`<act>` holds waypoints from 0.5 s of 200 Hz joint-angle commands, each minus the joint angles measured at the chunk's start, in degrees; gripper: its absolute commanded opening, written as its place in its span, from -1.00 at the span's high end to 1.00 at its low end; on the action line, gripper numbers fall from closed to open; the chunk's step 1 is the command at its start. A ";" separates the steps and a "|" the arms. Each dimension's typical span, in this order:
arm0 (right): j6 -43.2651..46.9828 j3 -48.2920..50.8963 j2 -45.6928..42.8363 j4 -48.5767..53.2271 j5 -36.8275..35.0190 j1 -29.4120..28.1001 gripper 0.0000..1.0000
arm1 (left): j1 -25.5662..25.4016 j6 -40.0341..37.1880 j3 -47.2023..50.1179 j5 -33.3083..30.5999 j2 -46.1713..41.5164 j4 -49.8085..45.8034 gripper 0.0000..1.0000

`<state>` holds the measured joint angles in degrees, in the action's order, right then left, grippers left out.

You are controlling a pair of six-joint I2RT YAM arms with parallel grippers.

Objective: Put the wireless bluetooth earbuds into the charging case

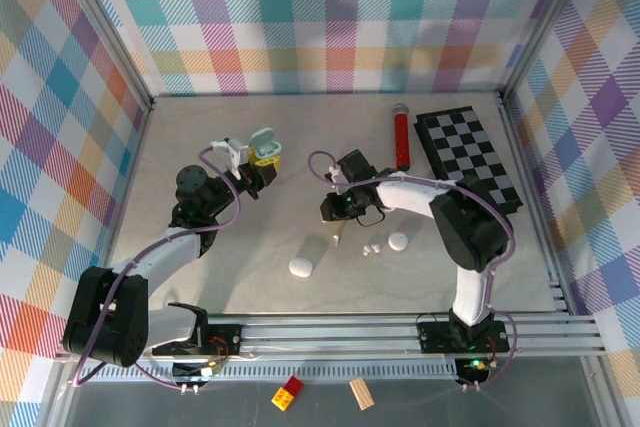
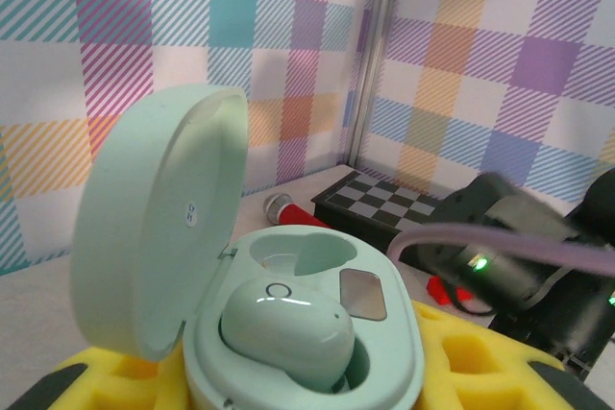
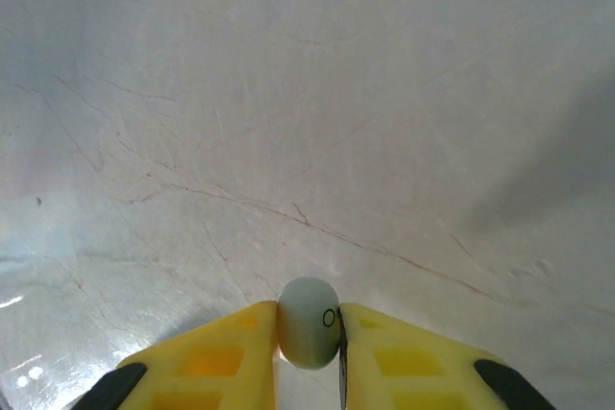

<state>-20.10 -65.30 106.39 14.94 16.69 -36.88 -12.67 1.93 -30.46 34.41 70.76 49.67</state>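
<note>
My left gripper (image 2: 303, 376) is shut on the pale green charging case (image 2: 317, 333), its yellow fingers (image 2: 485, 362) pressing both sides. The lid (image 2: 154, 228) stands open to the left. One pale green earbud (image 2: 288, 328) sits in the near socket; the far socket (image 2: 283, 249) is empty. From above, the charging case (image 1: 264, 145) is held up at the table's left middle. My right gripper (image 3: 309, 333) is shut on a second pale green earbud (image 3: 309, 319), just above the grey table (image 3: 317, 93). In the top view the right gripper (image 1: 335, 211) is near the centre.
A few tiny white earbuds (image 1: 370, 247) lie between a white case (image 1: 301, 266) and a white oval piece (image 1: 398, 241). A red microphone (image 1: 401, 137) and a checkerboard (image 1: 470, 159) lie at the back right. Plaid walls enclose the table.
</note>
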 commanded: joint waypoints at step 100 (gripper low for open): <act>16.43 -0.32 -30.77 4.10 -6.65 -0.33 0.59 | -8.28 -11.09 -2.44 7.90 0.24 -6.88 0.48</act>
<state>-9.45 -61.95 78.85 15.51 6.87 -36.86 -19.40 -5.65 -30.61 38.59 70.76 44.86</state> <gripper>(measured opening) 0.203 0.354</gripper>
